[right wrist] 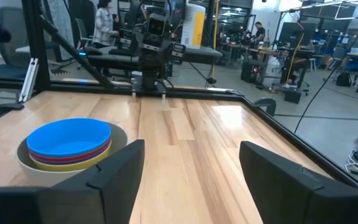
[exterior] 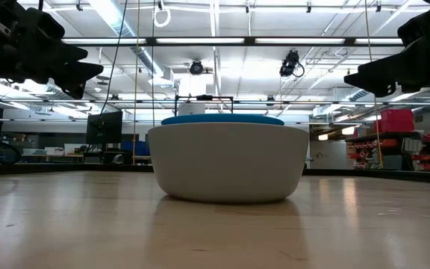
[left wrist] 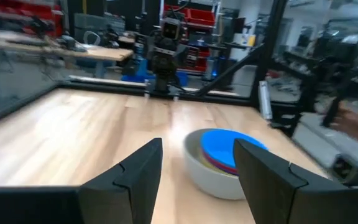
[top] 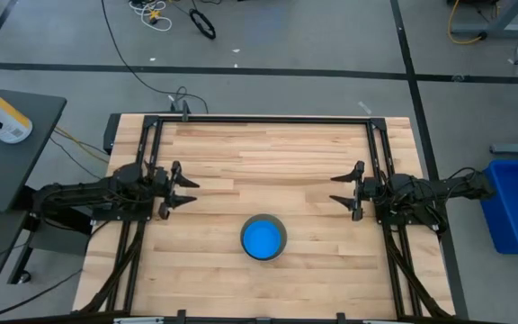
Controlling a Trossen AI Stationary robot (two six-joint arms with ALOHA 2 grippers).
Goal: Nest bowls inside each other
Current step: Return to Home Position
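bowls (top: 263, 238) nested on the table (top: 268, 153), between both grippers.

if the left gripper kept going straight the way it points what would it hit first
Likely the right gripper, facing it across the table. Seen from above, the line from the left gripper passes beside the nested bowls, which sit nearer the table's front edge; depth is unclear.

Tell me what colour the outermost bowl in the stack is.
Light grey. The outermost bowl shows best in the low view.
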